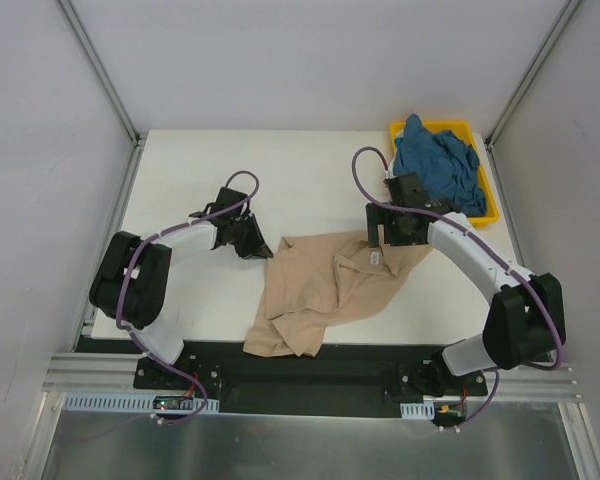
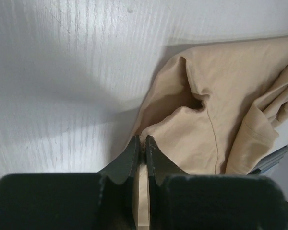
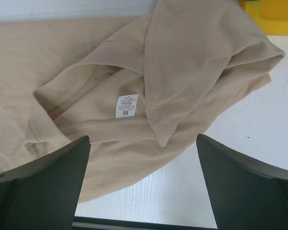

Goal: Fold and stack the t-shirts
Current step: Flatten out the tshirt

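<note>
Top external shows the crumpled tan-beige cotton t-shirt [image 1: 325, 290] by the bench's near edge and the teal-blue cotton t-shirt [image 1: 438, 165] heaped in the yellow plastic tray [image 1: 486, 214] at the far right corner; left wrist shows the left gripper [image 2: 142, 140] pinched tight on tan cloth; right wrist shows the right gripper [image 3: 143, 138] spread wide and empty above the tan shirt.

tan cotton t-shirt [image 1: 320, 290] between left pincer [image 1: 253, 248] and right pincer [image 1: 390, 238] | teal cotton t-shirt [image 1: 440, 165] in yellow plastic tray [image 1: 455, 125], behind right pincer
</note>
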### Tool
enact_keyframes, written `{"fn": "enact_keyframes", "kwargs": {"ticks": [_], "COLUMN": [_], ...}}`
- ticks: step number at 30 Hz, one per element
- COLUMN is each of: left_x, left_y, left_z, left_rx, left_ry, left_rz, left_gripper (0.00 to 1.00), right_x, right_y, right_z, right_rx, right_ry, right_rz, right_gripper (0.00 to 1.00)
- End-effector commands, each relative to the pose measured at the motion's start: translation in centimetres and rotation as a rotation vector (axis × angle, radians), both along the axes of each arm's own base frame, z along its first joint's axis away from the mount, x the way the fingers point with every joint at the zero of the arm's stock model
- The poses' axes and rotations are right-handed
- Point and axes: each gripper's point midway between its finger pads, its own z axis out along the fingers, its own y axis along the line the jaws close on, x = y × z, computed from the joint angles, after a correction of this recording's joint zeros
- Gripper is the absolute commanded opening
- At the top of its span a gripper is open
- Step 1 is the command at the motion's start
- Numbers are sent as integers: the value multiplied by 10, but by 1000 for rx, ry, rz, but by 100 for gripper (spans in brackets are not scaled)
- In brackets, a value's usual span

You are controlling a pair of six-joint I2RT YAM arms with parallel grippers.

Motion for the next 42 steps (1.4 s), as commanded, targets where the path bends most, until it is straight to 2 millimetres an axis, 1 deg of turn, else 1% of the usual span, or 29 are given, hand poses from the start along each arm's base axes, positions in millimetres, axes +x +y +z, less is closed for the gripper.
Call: {"fn": "enact_keyframes", "kwargs": {"ticks": [1,3,4,6,7,9,10,11,13,15,18,19,22,23,24,25,26,28,29,30,31,33,34,35,36,37,39,40,42], "left_x": [-7,-10,-13,-18,-19,-23,-23,-24,-26,-27,-27,-27,-29,-29,-28,-29,-29,-29,-30,-30,-30,-32,-32,-33,-34,-35,-35,-35,-34], "left_y": [12,19,21,25,26,28,29,29,31,31,32,32,32,32,32,32,31,32,33,33,34,34,35,36,36,36,36,36,37], "left_z": [24,27,33,35,43,46,50,52,56,57,59,60,58,58,58,58,58,58,58,59,59,59,59,59,60,61,64,65,72], "left_rx": [39,66,65,73,70,69,68,67,69,69,74,72,72,74,71,74,71,72,72,73,76,76,78,79,78,76,72,75,75], "left_ry": [-92,-108,-129,-138,-161,-170,-186,-189,-196,-200,-201,-203,-194,-193,-193,-191,-189,-189,-189,-191,-194,-192,-196,-194,-197,-196,-207,-208,-228], "left_rz": [5,12,16,16,20,19,22,20,18,19,23,20,21,22,22,23,21,23,25,26,27,28,31,31,31,31,31,33,34], "left_gripper": [0,0,0,0,0,0,0,0,0,0,0,0,0,0,0,0,0,0,0,0,0,0,0,0,0,0,0,0,0], "right_x": [12,14,14,15,14,14,13,11,12,12,16,16,18,19,22,24,25,29,30,31,32,33,34,34,39,35,38,38,40], "right_y": [0,-2,-3,-5,-6,-5,-3,6,14,18,18,19,23,24,25,25,23,24,22,20,19,17,16,18,23,26,30,30,31], "right_z": [11,10,9,5,3,-3,-6,-10,-13,-16,-25,-28,-38,-45,-45,-48,-54,-58,-65,-67,-70,-73,-74,-72,-70,-68,-62,-55,-42], "right_rx": [6,-8,-15,-35,-31,-28,-17,19,52,52,21,17,-2,-15,-19,-24,-41,-49,-69,-77,-84,-104,-103,-88,-64,-36,-3,9,31], "right_ry": [-37,-38,-35,-26,-11,5,11,30,34,41,54,62,81,97,94,99,111,112,123,126,128,128,122,114,87,80,51,33,-6], "right_rz": [-33,-42,-45,-55,-87,-107,-112,-92,-76,-58,-63,-65,-53,-50,-52,-55,-66,-81,-90,-94,-101,-113,-116,-106,-97,-86,-81,-79,-78], "right_gripper": [97,97,97,97,97,97,97,98,99,99,94,91,86,85,84,77,74,71,69,66,57,44,33,27,24,17,10,2,1]}}
